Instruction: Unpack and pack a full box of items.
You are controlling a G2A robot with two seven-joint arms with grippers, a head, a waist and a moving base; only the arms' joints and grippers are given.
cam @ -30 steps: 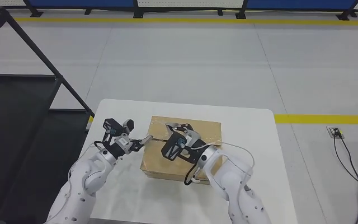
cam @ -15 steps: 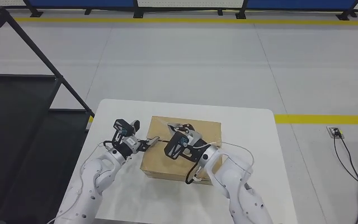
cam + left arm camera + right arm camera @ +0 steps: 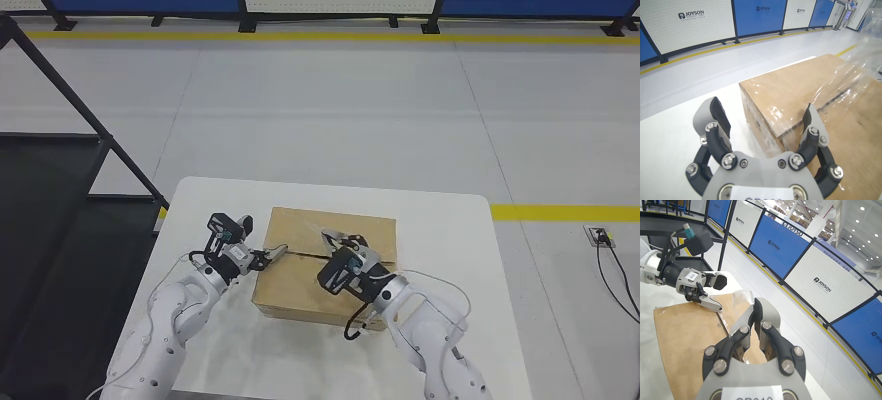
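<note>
My right end effector (image 3: 754, 306), pinching the clear tape (image 3: 743, 295), has drawn back along the box (image 3: 340, 225) on the counter (image 3: 440, 230) — seal peeling; my left end effector (image 3: 762, 103), spread, has moved up to its edge — likely bracing.

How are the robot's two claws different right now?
The left gripper is open; the right gripper is shut, pinching clear tape. The left gripper sits at the end of the box, one finger over the table; the right gripper is above the top of the box. Both are at the same cardboard box.
</note>
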